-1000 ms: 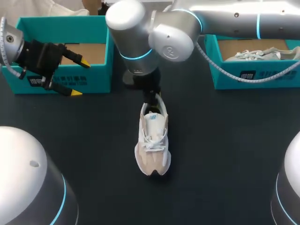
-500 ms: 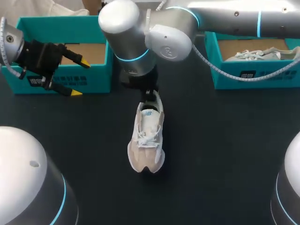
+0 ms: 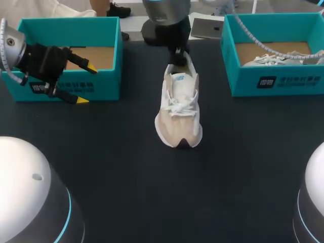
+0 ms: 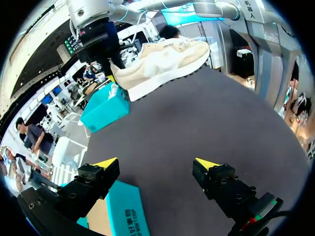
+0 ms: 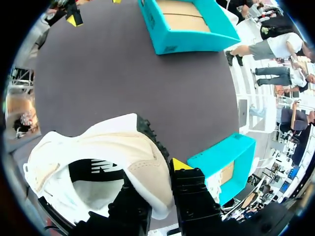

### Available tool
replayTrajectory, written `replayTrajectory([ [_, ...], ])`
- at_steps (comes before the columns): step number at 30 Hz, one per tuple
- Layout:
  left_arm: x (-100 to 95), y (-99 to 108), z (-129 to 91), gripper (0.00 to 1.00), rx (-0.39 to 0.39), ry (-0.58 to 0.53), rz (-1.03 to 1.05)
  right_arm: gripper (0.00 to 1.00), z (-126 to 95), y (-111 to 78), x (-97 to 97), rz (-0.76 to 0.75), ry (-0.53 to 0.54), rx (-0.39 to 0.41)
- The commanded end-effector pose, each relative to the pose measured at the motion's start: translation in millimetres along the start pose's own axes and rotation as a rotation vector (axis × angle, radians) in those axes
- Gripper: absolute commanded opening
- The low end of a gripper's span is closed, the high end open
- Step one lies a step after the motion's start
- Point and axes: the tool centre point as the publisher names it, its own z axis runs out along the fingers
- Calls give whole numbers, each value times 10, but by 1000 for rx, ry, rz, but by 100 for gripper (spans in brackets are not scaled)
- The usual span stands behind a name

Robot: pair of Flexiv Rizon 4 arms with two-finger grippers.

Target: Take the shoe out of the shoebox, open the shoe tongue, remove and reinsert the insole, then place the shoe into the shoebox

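Note:
A white and beige shoe (image 3: pixel 178 106) hangs above the table's middle, toe towards me. My right gripper (image 3: pixel 176 56) is shut on its heel collar. In the right wrist view one finger (image 5: pixel 184 179) is outside the heel and the other is inside the shoe (image 5: pixel 93 152). My left gripper (image 3: pixel 80 83) stands open and holds nothing, in front of the left teal shoebox (image 3: pixel 104 81). In the left wrist view the open gripper (image 4: pixel 156 164) faces the lifted shoe (image 4: pixel 162 61) across the dark table. The left box shows only its cardboard floor.
The right teal shoebox (image 3: pixel 273 81) at the back right holds another pale shoe (image 3: pixel 281 58). The dark table (image 3: pixel 152 192) lies between the two boxes. My arms' white bases sit at the near corners.
The right arm has raised the shoe off the table and carried it back and to the right. Its fingers closed tighter on the heel. The left arm has not moved.

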Motion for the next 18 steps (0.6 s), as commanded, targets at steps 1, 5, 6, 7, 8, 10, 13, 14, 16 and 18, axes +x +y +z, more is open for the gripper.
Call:
replayTrajectory([
  [1, 7, -3, -9, 100, -2, 1, 0, 0, -399, -313, -130, 26, -56, -45],
  [5, 7, -3, -9, 100, -2, 1, 0, 0, -399, -313, -130, 26, -56, -45],
  [6, 7, -3, -9, 100, -2, 1, 0, 0, -399, -313, -130, 26, -56, -45],
  [7, 7, -3, -9, 100, -2, 1, 0, 0, -399, -313, -130, 26, -56, -45],
  [8, 7, -3, -9, 100, -2, 1, 0, 0, -399, -313, -130, 26, -56, -45],
  [10, 7, -3, -9, 100, -2, 1, 0, 0, -399, -313, -130, 26, -56, -45],
  [13, 7, -3, -9, 100, -2, 1, 0, 0, -399, -313, -130, 26, -56, -45],
  [14, 7, -3, -9, 100, -2, 1, 0, 0, -399, -313, -130, 26, -56, -45],
  [16, 7, -3, -9, 100, -2, 1, 0, 0, -399, -313, -130, 26, -56, -45],
  [18, 7, -3, -9, 100, -2, 1, 0, 0, -399, -313, -130, 26, -56, -45],
])
